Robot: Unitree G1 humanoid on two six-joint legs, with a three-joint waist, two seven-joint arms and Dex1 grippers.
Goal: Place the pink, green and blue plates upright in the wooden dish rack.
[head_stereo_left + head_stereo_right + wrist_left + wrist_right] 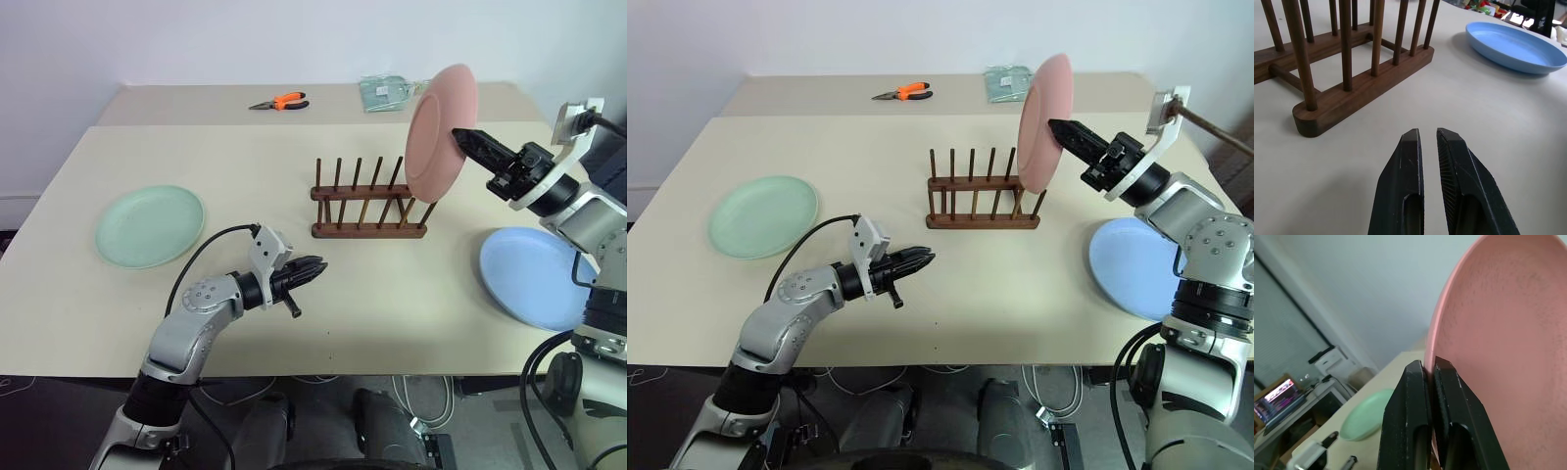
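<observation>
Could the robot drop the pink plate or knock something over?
Maybe. The right claw pinches only the rim of the pink plate, held upright above the rack's right end, so it could slip or swing.

The plate's bottom edge is close to the thin pegs; coming down crooked, it might hit a peg and push the light rack along the table.

The blue plate lies beneath that arm, close to the table's edge, and could get bumped.

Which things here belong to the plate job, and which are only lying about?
For the job: pink plate, green plate, blue plate, wooden dish rack.
Lying about: orange-handled pliers, clear packet.
</observation>
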